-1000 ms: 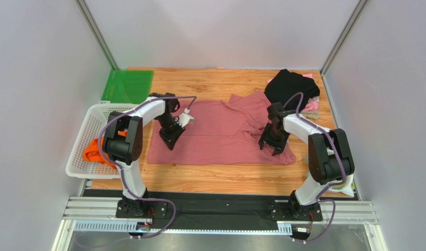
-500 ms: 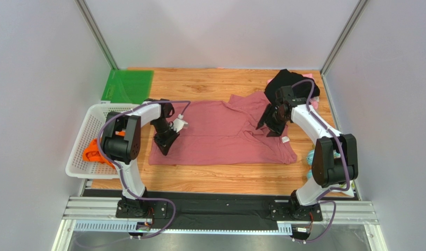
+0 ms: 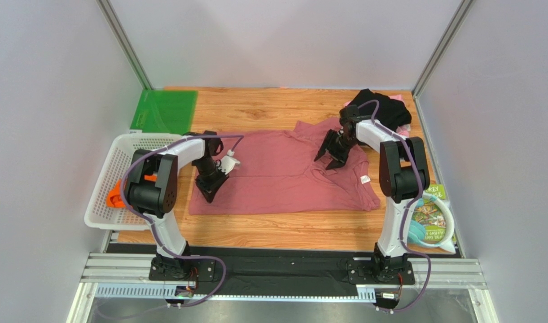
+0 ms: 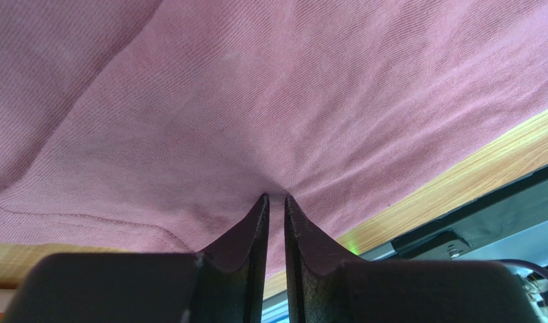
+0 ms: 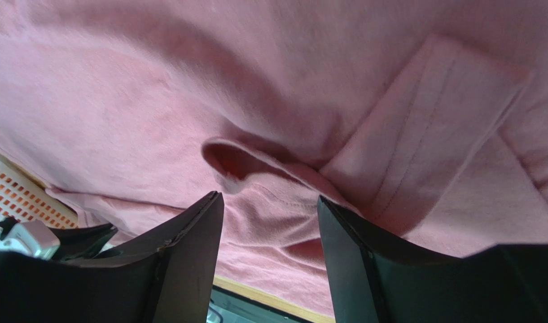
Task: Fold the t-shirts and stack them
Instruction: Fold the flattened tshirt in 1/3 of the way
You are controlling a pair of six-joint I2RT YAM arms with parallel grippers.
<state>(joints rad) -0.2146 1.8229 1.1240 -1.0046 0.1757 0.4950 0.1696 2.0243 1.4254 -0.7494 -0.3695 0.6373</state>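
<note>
your dusty-rose t-shirt (image 3: 283, 171) lies flat mid-table, long axis running left to right, hem toward the left edge, sleeves and neck toward the right. its white neck label (image 3: 365, 180) shows near the right end, writing too small to read. your left gripper (image 4: 276, 199) is pinched nearly closed on the cloth by the hem. your right gripper (image 5: 270, 202) stands well apart over a rumpled fold by the far sleeve, holding nothing. the black t-shirt (image 3: 381, 111) is heaped in the far right corner; an orange one (image 3: 118, 196) sits in the white basket (image 3: 121, 145) at the left edge.
</note>
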